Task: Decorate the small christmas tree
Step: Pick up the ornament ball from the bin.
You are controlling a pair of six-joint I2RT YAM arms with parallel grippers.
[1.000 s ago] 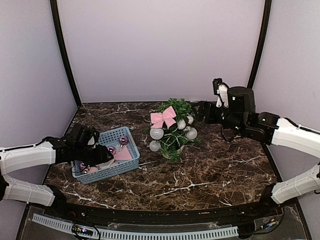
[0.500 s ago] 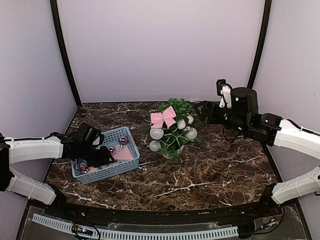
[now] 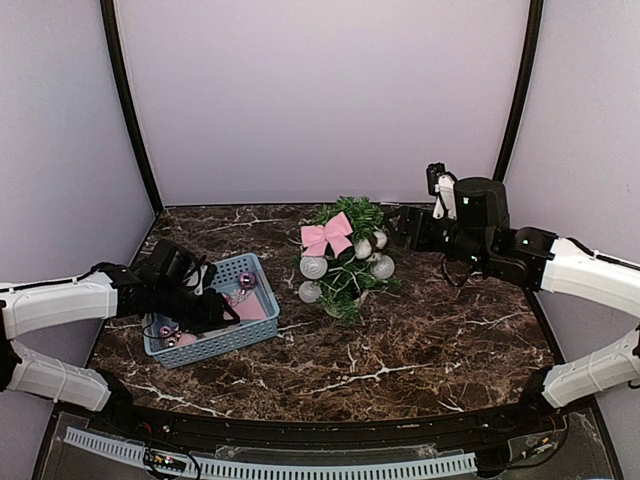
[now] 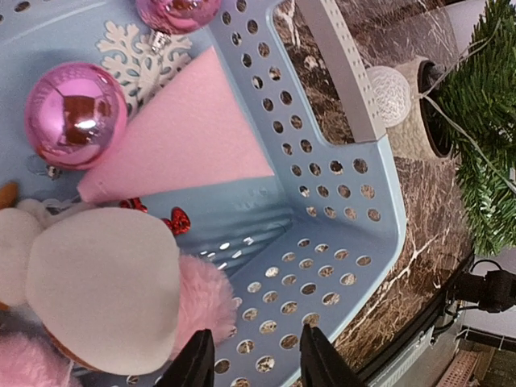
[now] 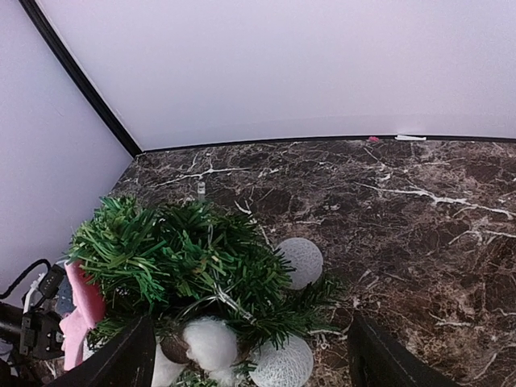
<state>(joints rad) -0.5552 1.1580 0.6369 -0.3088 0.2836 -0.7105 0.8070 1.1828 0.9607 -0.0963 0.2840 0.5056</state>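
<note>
The small christmas tree stands mid-table in its pot, carrying a pink bow and several white string balls. My left gripper is down inside the blue basket, its jaws apart with only the perforated wall between them. A pink-and-white fluffy ornament lies against its left finger. My right gripper hovers open just right of the tree, above a white ball; nothing is between its fingers.
The basket also holds two shiny pink baubles, a white snowflake, a pink felt triangle and red glitter hearts. Purple walls with black posts enclose the marble table.
My left gripper has pushed further right into the basket and its jaws have narrowed. The right arm has only shifted slightly beside the tree.
</note>
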